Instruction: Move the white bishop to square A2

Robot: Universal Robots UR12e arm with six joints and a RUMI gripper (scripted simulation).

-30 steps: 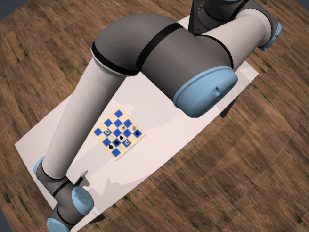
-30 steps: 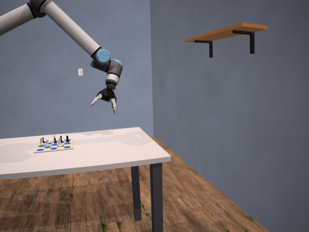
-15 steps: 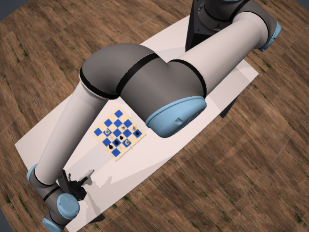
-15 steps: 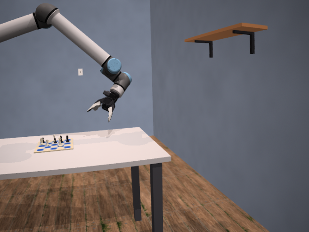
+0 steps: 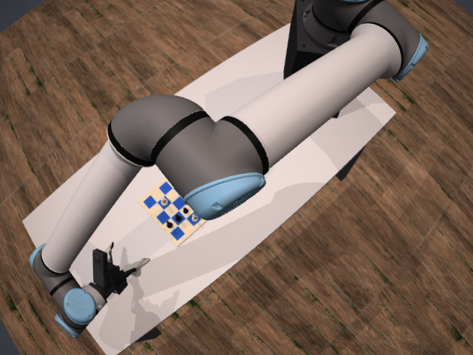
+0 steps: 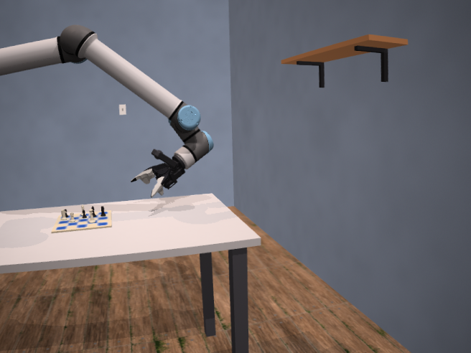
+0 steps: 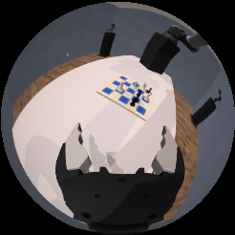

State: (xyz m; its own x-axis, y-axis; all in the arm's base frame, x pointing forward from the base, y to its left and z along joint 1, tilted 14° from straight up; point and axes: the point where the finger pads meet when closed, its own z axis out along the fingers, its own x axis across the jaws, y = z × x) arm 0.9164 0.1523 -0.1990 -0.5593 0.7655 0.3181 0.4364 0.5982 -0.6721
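A small blue and cream chessboard [image 5: 149, 201] [image 6: 60, 227] [image 7: 107, 91] lies on the white table [image 5: 305, 183] [image 6: 171, 227] [image 7: 57, 110]. Several small white and black pieces stand upright on it. White pieces show in the top view [image 5: 164, 200] [image 5: 195, 217], with black ones [image 5: 177, 217] between them. At this size I cannot tell which white piece is the bishop. My gripper [image 5: 130, 254] [image 6: 143, 187] [image 7: 122, 125] is open and empty. It hangs above the table, well off the board toward the table's end, tilted toward the board.
The arm's big elbow [image 5: 206, 160] hangs over the board and hides its far corner in the top view. The table's edge and dark legs [image 6: 238, 296] are near the gripper's side. A wooden shelf [image 6: 342, 47] is high on the wall.
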